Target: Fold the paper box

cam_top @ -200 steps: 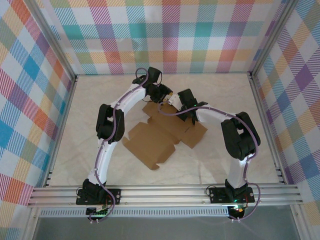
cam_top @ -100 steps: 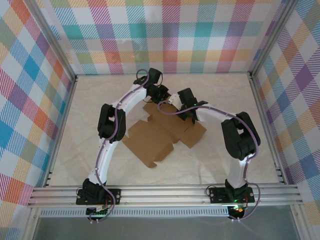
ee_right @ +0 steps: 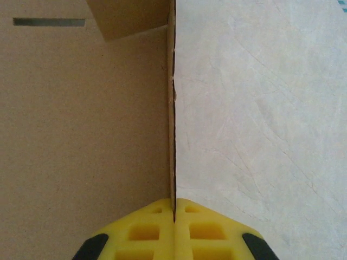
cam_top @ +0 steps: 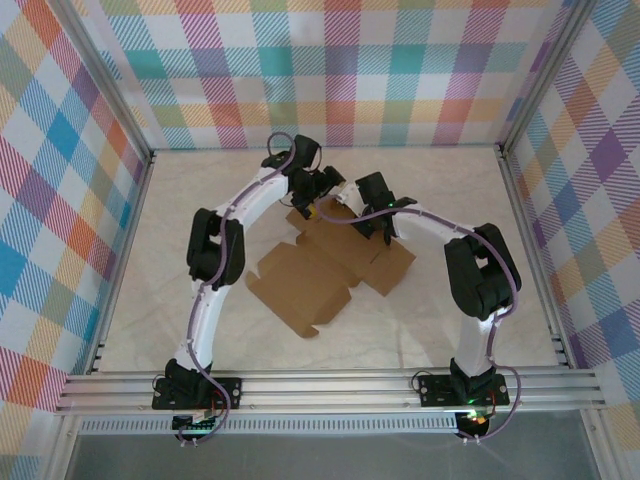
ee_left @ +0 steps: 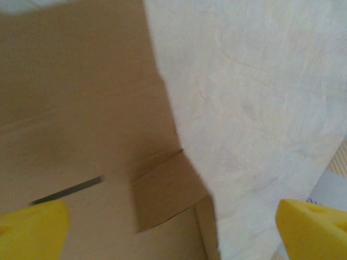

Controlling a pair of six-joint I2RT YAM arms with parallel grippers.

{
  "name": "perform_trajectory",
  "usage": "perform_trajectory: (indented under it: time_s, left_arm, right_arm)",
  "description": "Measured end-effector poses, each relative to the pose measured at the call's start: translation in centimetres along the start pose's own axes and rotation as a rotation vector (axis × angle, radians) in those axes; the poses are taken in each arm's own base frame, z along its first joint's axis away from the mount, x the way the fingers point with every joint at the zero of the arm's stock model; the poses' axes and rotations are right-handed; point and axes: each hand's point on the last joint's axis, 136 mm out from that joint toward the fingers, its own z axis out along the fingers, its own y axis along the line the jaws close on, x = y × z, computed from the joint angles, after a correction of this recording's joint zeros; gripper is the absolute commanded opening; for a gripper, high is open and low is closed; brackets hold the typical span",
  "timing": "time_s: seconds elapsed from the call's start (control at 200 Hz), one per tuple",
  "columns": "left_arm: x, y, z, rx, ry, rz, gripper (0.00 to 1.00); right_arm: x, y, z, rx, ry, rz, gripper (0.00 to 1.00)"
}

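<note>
The pale, marbled tabletop (cam_top: 450,200) carries the paper box (cam_top: 320,275), a brown cardboard sheet lying mostly flat in the middle, its near-left part spread open toward the arm bases and its far-right part under the two wrists.

The left arm curves up the left side and reaches over the sheet's far edge. The left pincer (ee_left: 172,230) hangs above that edge with its yellow fingers (ee_left: 32,230) spread wide, one over the cardboard and one over bare tabletop, with nothing between them.

The right arm comes in from the right, and the right pincer (ee_right: 174,208) sits at the sheet's far-right side. Its yellow fingers are pressed together on a thin raised wall of the cardboard, which stands on edge and runs straight away from them, cardboard to its left and tabletop to its right.

A small folded flap (ee_right: 130,19) lies at the far end of that wall, and a narrow dark slot (ee_right: 49,22) is cut into the panel to the left of it.
</note>
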Motion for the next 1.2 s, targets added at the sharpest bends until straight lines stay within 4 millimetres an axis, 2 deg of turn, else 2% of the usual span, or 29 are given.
perform_trajectory:
  time_s: [0.085, 0.185, 0.235, 0.31, 0.39, 0.51, 0.615, 0.755, 0.83, 0.935, 1.03, 1.2]
  left_arm:
    - [-0.5, 0.4, -3.4, -0.001, -0.080, 0.056, 1.00]
    - [-1.9, -0.3, -7.0, 0.028, -0.178, 0.149, 1.00]
    - [-2.8, -0.7, -8.1, 0.043, -0.223, 0.205, 1.00]
    - [-4.1, -0.8, -8.8, 0.054, -0.261, 0.285, 1.00]
    - [-5.0, 0.0, -8.3, 0.059, -0.274, 0.370, 1.00]
    - [-5.5, 2.2, -7.2, 0.030, -0.241, 0.489, 1.00]
    - [-6.4, 2.6, -7.3, 0.039, -0.236, 0.566, 1.00]
    - [-9.6, 4.1, -7.1, 0.034, -0.235, 0.559, 1.00]
    - [-11.8, 5.6, -6.4, 0.018, -0.231, 0.523, 0.99]
    - [-13.4, 8.0, -5.1, -0.014, -0.206, 0.482, 0.98]
    - [-13.7, 9.6, -4.1, -0.045, -0.176, 0.456, 1.00]
    - [-13.5, 10.1, -3.2, -0.057, -0.158, 0.453, 1.00]
  right_arm:
    - [-0.1, -0.8, -0.3, -0.003, 0.005, 0.073, 0.00]
    - [0.4, -1.8, -0.4, -0.012, 0.011, 0.158, 0.00]
    - [0.7, -1.9, -0.5, -0.018, 0.010, 0.176, 0.00]
    - [1.6, -2.2, -0.7, -0.016, 0.018, 0.190, 0.00]
    - [2.2, -1.8, -0.9, -0.021, 0.020, 0.189, 0.00]
    - [2.5, -1.2, -1.1, -0.040, 0.000, 0.170, 0.00]
    - [2.6, -0.6, -1.5, -0.059, -0.038, 0.133, 0.00]
    - [1.8, -0.7, -1.5, -0.054, -0.093, 0.083, 0.00]
    - [1.4, -0.9, -1.5, -0.041, -0.119, 0.058, 0.00]
    - [1.0, -1.2, -1.7, -0.016, -0.154, 0.018, 0.00]
    - [0.3, -1.8, -2.3, 0.033, -0.186, -0.038, 0.00]
    - [-1.8, -3.3, -3.8, 0.175, -0.234, -0.156, 0.00]
